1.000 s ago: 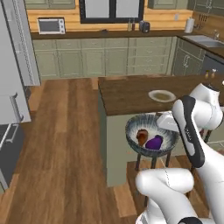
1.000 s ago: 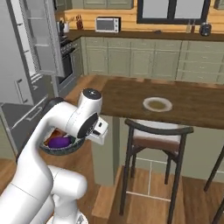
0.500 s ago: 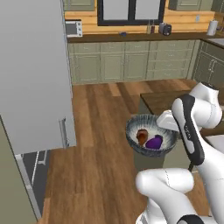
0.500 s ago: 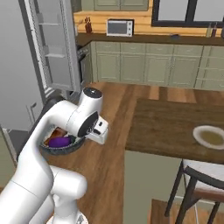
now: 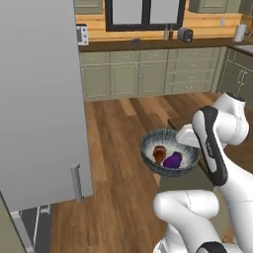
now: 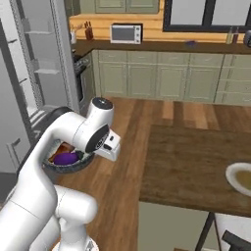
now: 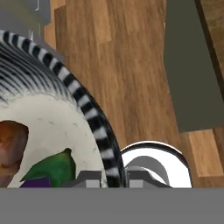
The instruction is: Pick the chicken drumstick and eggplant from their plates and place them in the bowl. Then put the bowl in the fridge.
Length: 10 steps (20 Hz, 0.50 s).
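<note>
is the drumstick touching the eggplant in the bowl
Not touching. In the left base view the chicken drumstick and eggplant lie side by side in the bowl with a small gap between them.

Base turned toward fridge; counter slid right; fridge door now looms close, left.

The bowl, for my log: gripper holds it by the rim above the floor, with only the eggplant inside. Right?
Not quite. The bowl, held at its rim by the gripper, carries the chicken drumstick beside the eggplant, as the left base view shows.
</note>
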Available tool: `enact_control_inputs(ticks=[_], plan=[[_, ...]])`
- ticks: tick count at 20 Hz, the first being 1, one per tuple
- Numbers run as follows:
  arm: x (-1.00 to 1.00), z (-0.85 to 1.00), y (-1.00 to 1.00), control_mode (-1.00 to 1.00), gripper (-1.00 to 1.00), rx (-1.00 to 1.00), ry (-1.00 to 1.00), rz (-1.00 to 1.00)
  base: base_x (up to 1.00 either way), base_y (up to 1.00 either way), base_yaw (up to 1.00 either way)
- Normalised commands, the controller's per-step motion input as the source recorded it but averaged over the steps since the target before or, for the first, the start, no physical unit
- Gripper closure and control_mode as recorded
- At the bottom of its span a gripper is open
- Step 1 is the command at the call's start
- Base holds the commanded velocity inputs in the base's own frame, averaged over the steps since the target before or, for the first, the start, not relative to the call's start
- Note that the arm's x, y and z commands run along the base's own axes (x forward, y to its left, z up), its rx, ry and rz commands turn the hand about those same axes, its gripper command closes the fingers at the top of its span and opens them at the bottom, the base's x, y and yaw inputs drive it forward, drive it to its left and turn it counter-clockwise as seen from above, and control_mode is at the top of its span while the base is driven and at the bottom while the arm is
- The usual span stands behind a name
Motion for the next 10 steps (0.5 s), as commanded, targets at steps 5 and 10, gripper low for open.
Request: enact_control_inputs(ticks=[5,10], plan=[[0.0,0.0,0.0,1.0,1.0,0.0,0.0,0.0,0.88,-0.04,-0.01],[0.0,0.0,0.0,1.0,1.0,0.0,0.0,0.0,0.92,-0.03,0.0]])
